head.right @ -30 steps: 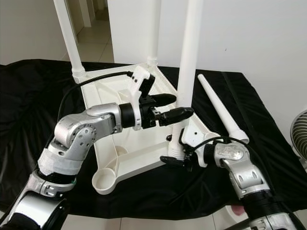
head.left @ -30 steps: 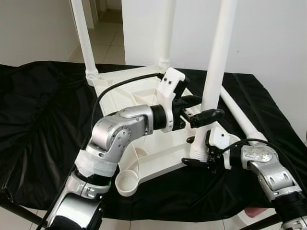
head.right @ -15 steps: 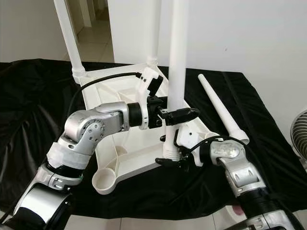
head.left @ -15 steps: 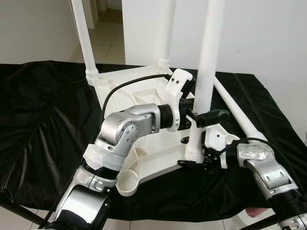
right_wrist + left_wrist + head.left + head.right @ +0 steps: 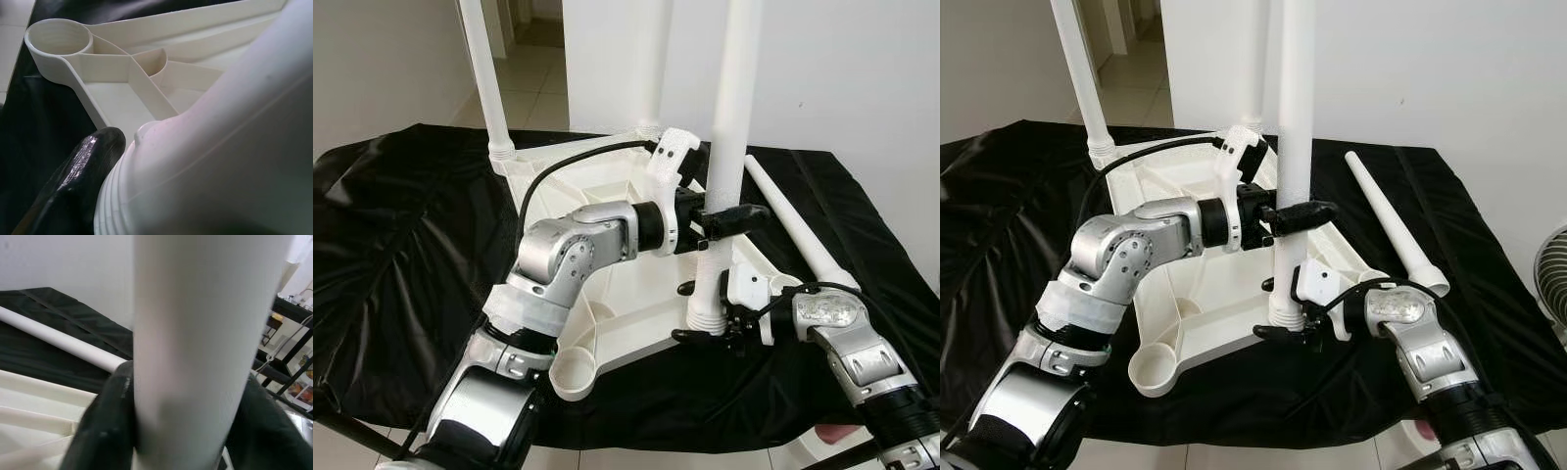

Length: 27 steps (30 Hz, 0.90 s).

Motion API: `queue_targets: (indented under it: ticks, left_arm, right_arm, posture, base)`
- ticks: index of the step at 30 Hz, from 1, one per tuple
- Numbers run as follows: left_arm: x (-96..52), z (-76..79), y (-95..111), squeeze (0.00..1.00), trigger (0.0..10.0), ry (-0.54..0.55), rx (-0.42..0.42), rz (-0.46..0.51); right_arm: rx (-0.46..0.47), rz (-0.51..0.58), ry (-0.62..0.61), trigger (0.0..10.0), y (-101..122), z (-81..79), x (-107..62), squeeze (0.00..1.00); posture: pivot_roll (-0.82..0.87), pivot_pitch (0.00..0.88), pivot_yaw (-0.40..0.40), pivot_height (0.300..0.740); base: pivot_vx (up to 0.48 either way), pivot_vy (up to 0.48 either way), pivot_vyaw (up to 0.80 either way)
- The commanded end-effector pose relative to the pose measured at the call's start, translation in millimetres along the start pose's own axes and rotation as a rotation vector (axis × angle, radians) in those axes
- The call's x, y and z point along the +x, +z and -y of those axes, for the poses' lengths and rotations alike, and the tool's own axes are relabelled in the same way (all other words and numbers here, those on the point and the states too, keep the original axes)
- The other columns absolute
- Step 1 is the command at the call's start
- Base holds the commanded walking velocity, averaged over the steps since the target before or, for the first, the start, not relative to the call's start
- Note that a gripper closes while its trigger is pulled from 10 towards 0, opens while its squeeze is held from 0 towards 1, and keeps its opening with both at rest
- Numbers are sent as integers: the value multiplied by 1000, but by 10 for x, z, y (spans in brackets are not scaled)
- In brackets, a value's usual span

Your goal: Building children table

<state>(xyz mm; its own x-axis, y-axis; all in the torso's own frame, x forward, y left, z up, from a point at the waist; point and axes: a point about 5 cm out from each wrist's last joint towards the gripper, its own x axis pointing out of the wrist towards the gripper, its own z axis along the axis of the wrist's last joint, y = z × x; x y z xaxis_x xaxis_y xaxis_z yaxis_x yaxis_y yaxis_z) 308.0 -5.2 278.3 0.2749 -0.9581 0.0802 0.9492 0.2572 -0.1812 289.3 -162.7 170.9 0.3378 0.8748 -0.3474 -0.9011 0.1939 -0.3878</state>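
Observation:
The white tabletop (image 5: 607,294) lies upside down on a black cloth. Two white legs (image 5: 487,78) (image 5: 651,69) stand in its far corners. A third leg (image 5: 729,117) stands nearly upright at the near right side. My left gripper (image 5: 729,217) is shut on its shaft, fingers (image 5: 105,426) wrapped around it. My right gripper (image 5: 700,313) is shut on the leg's threaded bottom end (image 5: 195,171), just above the tabletop's near edge. The near left corner socket (image 5: 572,370) holds nothing. Whether the held leg sits over a socket is hidden.
A fourth leg (image 5: 793,220) lies loose on the cloth (image 5: 401,255) to the right of the tabletop. White walls stand behind, with a tiled doorway at far left. A fan (image 5: 1552,284) shows at the right edge, beyond the cloth's edge.
The held leg has shifted left. My right gripper has moved left with it, still holding it.

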Motion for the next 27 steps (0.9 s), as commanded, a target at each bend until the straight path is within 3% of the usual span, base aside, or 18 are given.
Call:
queue_targets:
  ticks: [1, 7, 9, 10, 23, 24, 27]
  left_arm:
    - [33, 66, 60, 0, 0, -68, 16, 12]
    - [32, 70, 77, 0, 0, -75, 19, 19]
    - [37, 63, 89, 0, 78, -71, 26, 13]
    - [43, 56, 101, 0, 10000, -69, 35, 7]
    - [-36, -126, 367, 0, 10000, 33, 131, 67]
    - [-41, -132, 380, 0, 10000, 42, 141, 70]
    - [-48, -142, 402, 0, 10000, 59, 156, 77]
  right_arm:
    - [19, -22, -4, 10000, -40, 14, -5, 0]
    - [31, -24, -5, 10000, -45, 29, -3, 0]
    - [69, -17, -10, 10000, -47, 53, -4, 1000]
    - [87, -11, -12, 10000, -44, 68, -6, 1000]
    - [84, 94, -192, 10000, 81, 270, 34, 1000]
    - [91, 109, -212, 10000, 96, 287, 43, 0]
    - [101, 143, -260, 10000, 132, 321, 68, 0]
  posture:
    - [-3, 37, -6, 740]
    - [-3, 34, -7, 740]
    - [-3, 34, -8, 740]
    - [-3, 35, -9, 740]
    - [-2, 38, -14, 740]
    - [-2, 38, -14, 740]
    - [1, 39, -16, 740]
  base:
    - [0, 0, 0]
    - [0, 0, 0]
    - [0, 0, 0]
    - [0, 0, 0]
    - [0, 0, 0]
    - [0, 0, 0]
    - [0, 0, 0]
